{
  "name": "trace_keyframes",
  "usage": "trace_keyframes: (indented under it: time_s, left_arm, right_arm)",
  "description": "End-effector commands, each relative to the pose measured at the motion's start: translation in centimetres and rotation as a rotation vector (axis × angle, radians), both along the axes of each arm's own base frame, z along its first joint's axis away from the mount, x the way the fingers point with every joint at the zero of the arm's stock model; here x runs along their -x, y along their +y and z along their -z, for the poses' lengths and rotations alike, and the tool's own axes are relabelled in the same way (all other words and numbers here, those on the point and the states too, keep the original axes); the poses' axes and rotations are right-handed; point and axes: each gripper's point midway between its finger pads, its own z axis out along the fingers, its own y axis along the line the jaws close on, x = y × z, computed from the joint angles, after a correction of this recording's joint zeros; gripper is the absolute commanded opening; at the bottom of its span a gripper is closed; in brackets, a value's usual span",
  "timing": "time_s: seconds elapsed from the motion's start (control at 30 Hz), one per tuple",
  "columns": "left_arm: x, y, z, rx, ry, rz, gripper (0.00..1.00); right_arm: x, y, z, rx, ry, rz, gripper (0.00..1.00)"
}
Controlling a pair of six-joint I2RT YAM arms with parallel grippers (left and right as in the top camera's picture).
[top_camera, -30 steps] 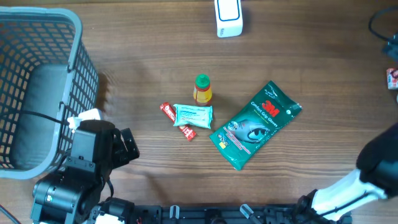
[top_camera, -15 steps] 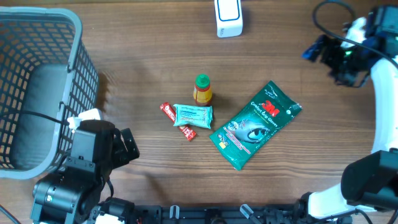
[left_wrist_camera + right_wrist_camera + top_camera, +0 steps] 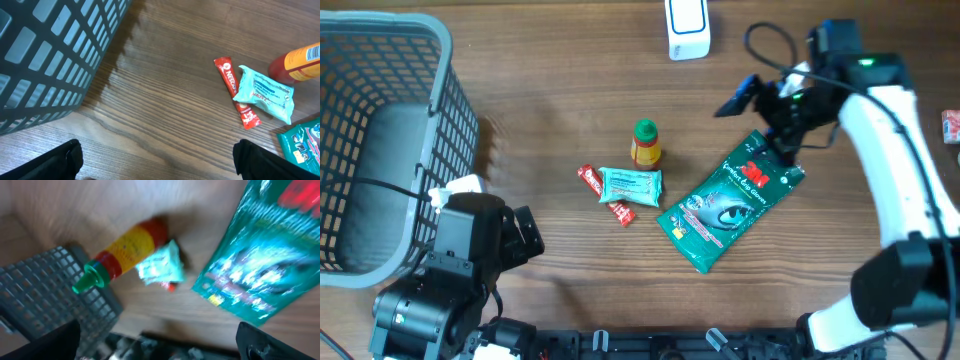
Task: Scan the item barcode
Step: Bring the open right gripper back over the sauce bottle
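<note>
Three items lie mid-table, with a red stick under one of them. They are a green 3M glove pack (image 3: 732, 200), a yellow-red bottle with a green cap (image 3: 645, 143), and a pale teal packet (image 3: 630, 186) lying across the red Nescafe stick (image 3: 590, 179). My right gripper (image 3: 758, 120) hovers open above the pack's upper end. Its blurred wrist view shows the bottle (image 3: 125, 247), the packet (image 3: 160, 267) and the pack (image 3: 265, 265), with nothing in the gripper (image 3: 160, 347). My left gripper (image 3: 525, 238) rests open at the lower left, empty in its wrist view (image 3: 160, 165). There the bottle (image 3: 297, 62) shows a barcode strip.
A grey mesh basket (image 3: 380, 130) fills the left side, close beside the left arm and also visible in its wrist view as the basket (image 3: 50, 50). A white scanner-like box (image 3: 687, 28) stands at the back edge. A small red-white object (image 3: 950, 125) sits at the far right edge.
The right arm has swung in from the far right edge to over the green pack's upper end, gripper open throughout. The left arm and the items have not moved.
</note>
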Motion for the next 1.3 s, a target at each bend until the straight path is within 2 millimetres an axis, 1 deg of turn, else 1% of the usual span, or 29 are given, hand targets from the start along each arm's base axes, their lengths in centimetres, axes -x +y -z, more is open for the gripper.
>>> trace_keyframes:
  time_s: [0.0, 0.07, 0.13, 0.2, 0.23, 0.3, 0.33, 0.4, 0.5, 0.57, 0.7, 0.8, 0.97, 1.1, 1.27]
  left_arm:
    - [0.0, 0.0, 0.0, -0.003, 0.001, 0.01, 1.0]
    - [0.0, 0.0, 0.0, -0.003, 0.001, 0.01, 1.0]
    - [0.0, 0.0, 0.0, -0.004, 0.001, 0.01, 1.0]
    - [0.0, 0.0, 0.0, -0.004, 0.001, 0.01, 1.0]
    - [0.0, 0.0, 0.0, -0.003, 0.001, 0.01, 1.0]
    - [0.0, 0.0, 0.0, -0.003, 0.001, 0.01, 1.0]
    - [0.0, 0.0, 0.0, -0.004, 0.001, 0.01, 1.0]
    - [0.0, 0.0, 0.0, -0.003, 0.001, 0.01, 1.0]
    - [0.0, 0.0, 0.0, -0.003, 0.0, 0.01, 1.0]
    - [0.0, 0.0, 0.0, -0.004, 0.001, 0.01, 1.0]
    - [0.0, 0.0, 0.0, -0.004, 0.001, 0.01, 1.0]
    - [0.0, 0.0, 0.0, -0.004, 0.001, 0.01, 1.0]
    - [0.0, 0.0, 0.0, -0.003, 0.0, 0.01, 1.0]
    - [0.0, 0.0, 0.0, -0.004, 0.001, 0.01, 1.0]
    - [0.0, 0.0, 0.0, -0.004, 0.001, 0.01, 1.0]
  right_arm:
    - [0.2, 2.5, 3.7, -0.073, 0.232, 0.11, 1.0]
    - [-0.3, 3.3, 4.5, -0.119, 0.258, 0.102, 1.0]
    - [-1.2, 4.7, 4.9, -0.226, 0.276, 0.081, 1.0]
    - [-2.9, 5.9, 5.0, -0.328, 0.226, 0.05, 1.0]
    - [-4.0, 6.1, 5.4, -0.34, 0.183, 0.04, 1.0]
    - [-5.2, 5.8, 6.4, -0.298, 0.126, 0.044, 1.0]
    - [-5.5, 5.6, 6.7, -0.282, 0.127, 0.064, 1.0]
    - [-5.7, 6.1, 6.5, -0.303, 0.163, 0.106, 1.0]
    - [-5.1, 7.5, 5.9, -0.346, 0.22, 0.11, 1.0]
    - [-4.3, 8.8, 5.3, -0.376, 0.258, 0.093, 1.0]
    - [-2.9, 11.0, 5.7, -0.363, 0.325, 0.081, 1.0]
    - [-2.3, 12.0, 6.8, -0.339, 0.379, 0.09, 1.0]
    - [-2.0, 12.2, 10.0, -0.314, 0.474, 0.121, 1.0]
    - [-2.1, 13.0, 11.3, -0.369, 0.518, 0.1, 1.0]
    - [-1.5, 14.6, 12.1, -0.423, 0.547, 0.052, 0.99]
